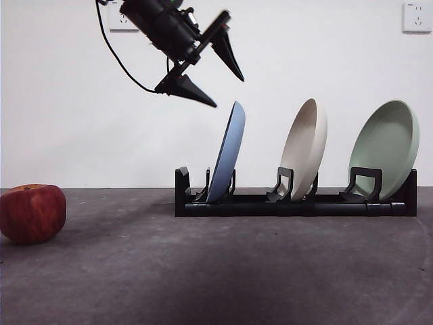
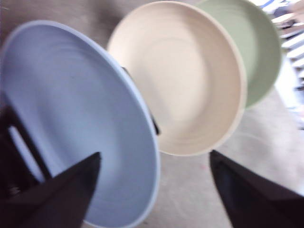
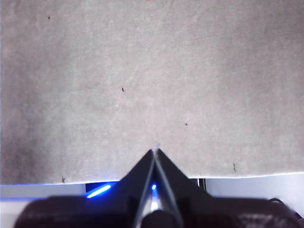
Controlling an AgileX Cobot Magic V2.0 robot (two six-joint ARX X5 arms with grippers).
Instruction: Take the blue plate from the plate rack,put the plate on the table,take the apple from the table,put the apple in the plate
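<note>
Jaws of the left gripper [image 1: 215, 70] are spread wide, empty, hanging just above the blue plate's [image 1: 226, 153] top rim. Nearest, the apple [image 1: 32, 212] sits at the bench's [image 1: 216, 271] left edge. Farther back the plate stands tilted in the rack's [image 1: 291, 203] left slot, beside cream [image 1: 306, 147] and green [image 1: 385, 145] plates. It looks stiff, light and smooth, likely slippery; pinch the upper rim. The right gripper's [image 3: 155, 154] jaws are pressed together, waiting over bare bench.

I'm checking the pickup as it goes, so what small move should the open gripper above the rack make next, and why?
Probably ease the left gripper down until its open jaws straddle the blue plate's top rim. It hangs just above and left of that rim, and the plate sits untouched in the plate rack.
</note>
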